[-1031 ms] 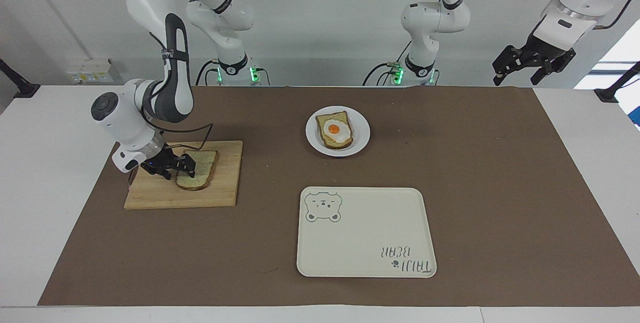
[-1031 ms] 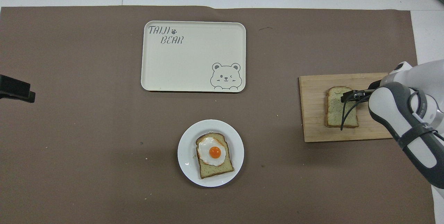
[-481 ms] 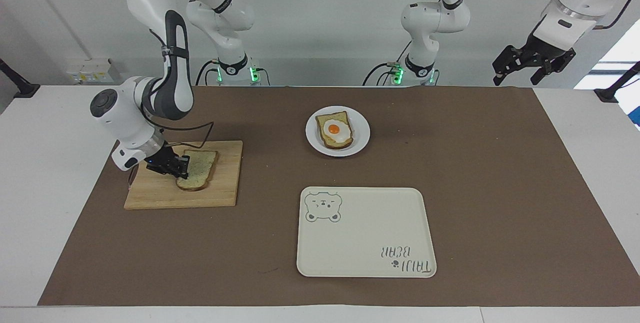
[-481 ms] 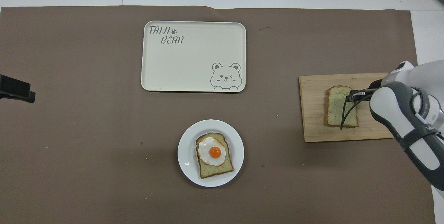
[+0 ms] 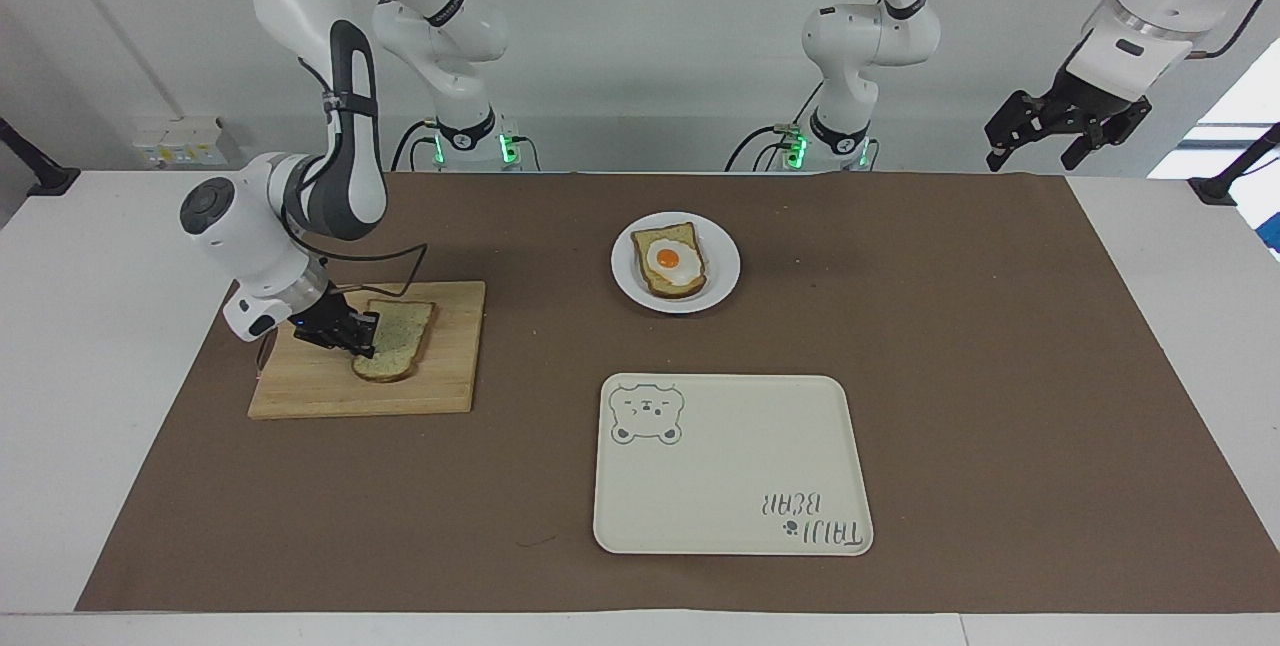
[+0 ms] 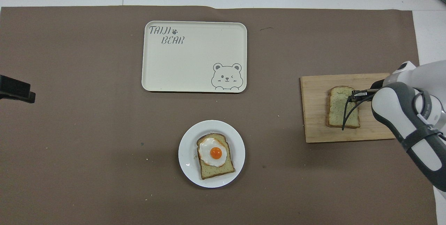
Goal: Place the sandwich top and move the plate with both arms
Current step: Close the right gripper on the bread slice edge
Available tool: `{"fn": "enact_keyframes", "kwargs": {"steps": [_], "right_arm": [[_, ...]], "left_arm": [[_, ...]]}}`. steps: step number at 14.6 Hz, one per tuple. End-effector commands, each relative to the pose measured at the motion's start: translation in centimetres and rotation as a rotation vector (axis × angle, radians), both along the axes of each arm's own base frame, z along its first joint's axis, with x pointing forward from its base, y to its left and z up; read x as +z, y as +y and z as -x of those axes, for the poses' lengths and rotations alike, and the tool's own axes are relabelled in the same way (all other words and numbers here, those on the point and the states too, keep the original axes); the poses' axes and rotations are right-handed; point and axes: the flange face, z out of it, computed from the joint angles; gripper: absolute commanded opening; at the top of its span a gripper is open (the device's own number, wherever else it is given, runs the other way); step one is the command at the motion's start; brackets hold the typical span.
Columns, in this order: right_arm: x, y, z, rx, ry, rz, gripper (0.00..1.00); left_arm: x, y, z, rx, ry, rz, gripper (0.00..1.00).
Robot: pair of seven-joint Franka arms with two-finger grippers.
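Observation:
The sandwich top [image 5: 402, 348] [image 6: 337, 111], a pale speckled bread slice with a brown crust, lies on a wooden cutting board [image 5: 440, 381] [image 6: 313, 124] toward the right arm's end of the table. My right gripper [image 5: 362, 337] [image 6: 352, 96] is low over the board, shut on the slice's edge. The small white plate [image 5: 625, 288] [image 6: 184, 164] sits mid-table near the robots and carries a bread slice with a fried egg [image 5: 670, 262] [image 6: 215, 155]. My left gripper [image 5: 1032, 160] [image 6: 15, 92] waits open, raised above the left arm's end of the table.
A cream rectangular tray with a bear drawing [image 5: 730, 466] [image 6: 188, 61] lies farther from the robots than the plate. A brown mat [image 5: 1000, 346] covers the table top between them.
My right gripper has shut on the edge of the sandwich top and drawn back slightly. The slice still lies on the board. The left arm has not moved.

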Motion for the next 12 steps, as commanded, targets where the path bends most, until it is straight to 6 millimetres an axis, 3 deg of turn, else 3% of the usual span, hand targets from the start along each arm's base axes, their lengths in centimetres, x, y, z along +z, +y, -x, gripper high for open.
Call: {"fn": "enact_keyframes", "kwargs": {"steps": [1,7,12], "right_arm": [[-0.6,-0.5,0.4,-0.024,-0.003,-0.009,0.00],[1.8,-0.5,-0.7,-0.012,-0.013,-0.017,0.00],[6.6,-0.1,-1.5,-0.025,0.053,-0.055,0.00]], "left_arm": [[0.2,0.3,0.7,-0.006,0.004,-0.011,1.00],[0.3,0.3,0.7,-0.006,0.003,-0.011,1.00],[0.3,0.5,0.7,-0.003,0.003,-0.011,1.00]]}}
